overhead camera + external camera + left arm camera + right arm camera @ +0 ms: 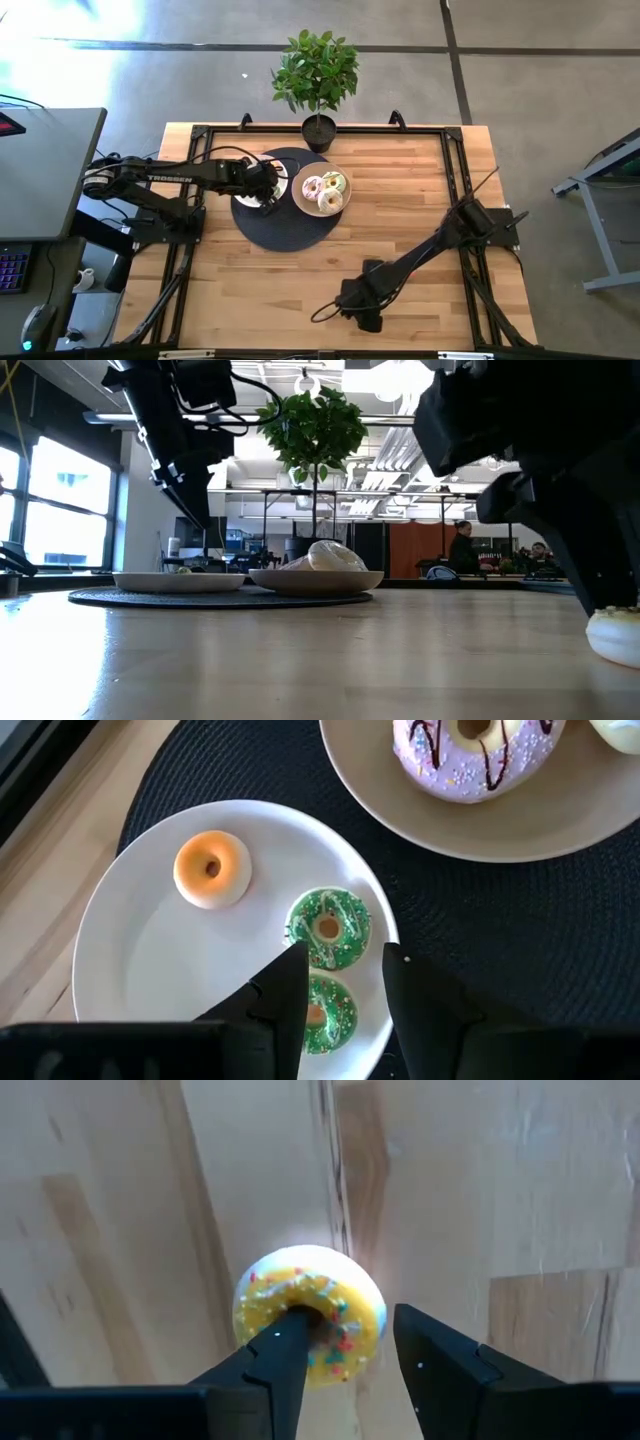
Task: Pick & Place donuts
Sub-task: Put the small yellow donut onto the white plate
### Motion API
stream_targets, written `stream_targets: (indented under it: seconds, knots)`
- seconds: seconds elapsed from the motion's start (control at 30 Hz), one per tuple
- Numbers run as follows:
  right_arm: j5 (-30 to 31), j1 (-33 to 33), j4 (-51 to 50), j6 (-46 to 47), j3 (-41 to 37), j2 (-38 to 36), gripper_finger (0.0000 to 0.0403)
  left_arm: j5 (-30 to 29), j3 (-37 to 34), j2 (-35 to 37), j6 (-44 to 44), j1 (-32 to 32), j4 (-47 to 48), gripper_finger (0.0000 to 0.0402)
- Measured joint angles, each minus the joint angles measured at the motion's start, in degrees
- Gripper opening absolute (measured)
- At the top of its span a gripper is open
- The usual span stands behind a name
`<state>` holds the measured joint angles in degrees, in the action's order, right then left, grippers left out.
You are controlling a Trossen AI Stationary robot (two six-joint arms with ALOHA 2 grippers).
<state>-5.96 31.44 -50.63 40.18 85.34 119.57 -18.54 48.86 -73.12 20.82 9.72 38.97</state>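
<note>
A white plate [150,950] on a dark round mat [285,228] carries a tiny orange-yellow donut [211,868] and two tiny green donuts [328,928] [325,1012]. My left gripper [345,960] hovers open over that plate, the nearer green donut between its fingers. A beige plate [300,200] beside it holds three larger iced donuts [324,190]. A yellow sprinkled donut [310,1325] lies flat on the bare wood near the table's near edge. My right gripper [350,1325] stands open over it. My right gripper comes from above, pointing down. One fingertip [285,1335] stands at the yellow donut's hole [315,1320], and the other fingertip [420,1340] stands outside its rim. The donut lies flat on the table [615,635]. Whether the fingers touch it, I cannot tell.
A potted plant [318,75] stands at the table's far edge behind the mat. Black frame rails [455,170] run along the table's sides, and a cable [325,308] loops by my right arm. Bare wood [400,210] lies between the plates and the right arm.
</note>
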Motion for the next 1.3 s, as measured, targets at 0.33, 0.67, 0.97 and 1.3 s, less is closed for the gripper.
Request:
stream_targets:
  seconds: [0.33,0.67,0.97,1.3]
  knots:
    - [0.9,-1.8,-0.1,-1.4,0.0,0.1,0.0056,5.8,0.0,0.5,-1.4,0.0,0.7,0.0127]
    - [7.4,-11.8,2.4,-12.2,1.6,0.0,0.0019,6.1,0.0,8.6,-1.0,0.0,4.2,0.0127]
    - [18.0,-26.8,43.8,-38.2,2.8,0.0,0.0025,3.6,0.0,23.3,1.3,0.0,11.0,0.0127]
    - [9.3,-43.0,73.3,-35.0,2.9,3.1,0.0009,-1.2,0.0,30.9,1.5,0.0,10.7,0.0127]
